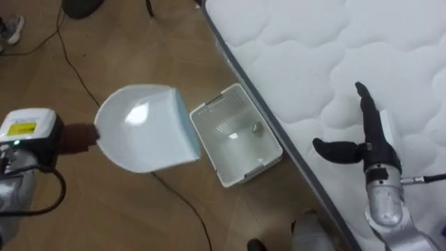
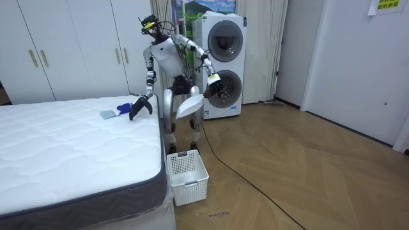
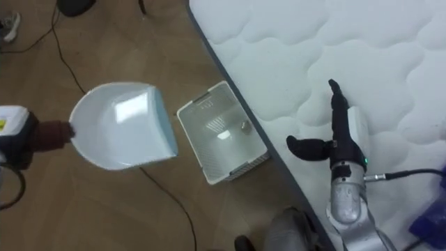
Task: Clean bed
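Observation:
My left hand is shut on the dark handle of a white and pale blue dustpan. It holds the pan over the wooden floor, just left of a white plastic basket. The basket stands on the floor against the bed's side, with a small scrap lying inside it. My right hand is open above the white quilted mattress, fingers straight and thumb spread. In the room view I stand at the bed's far corner, right hand over the mattress next to a blue item and a grey-blue piece.
A dark cable runs across the wooden floor past the basket. In the room view two stacked washing machines stand behind me and white wardrobes line the wall. The bed's grey edge runs diagonally beside the basket.

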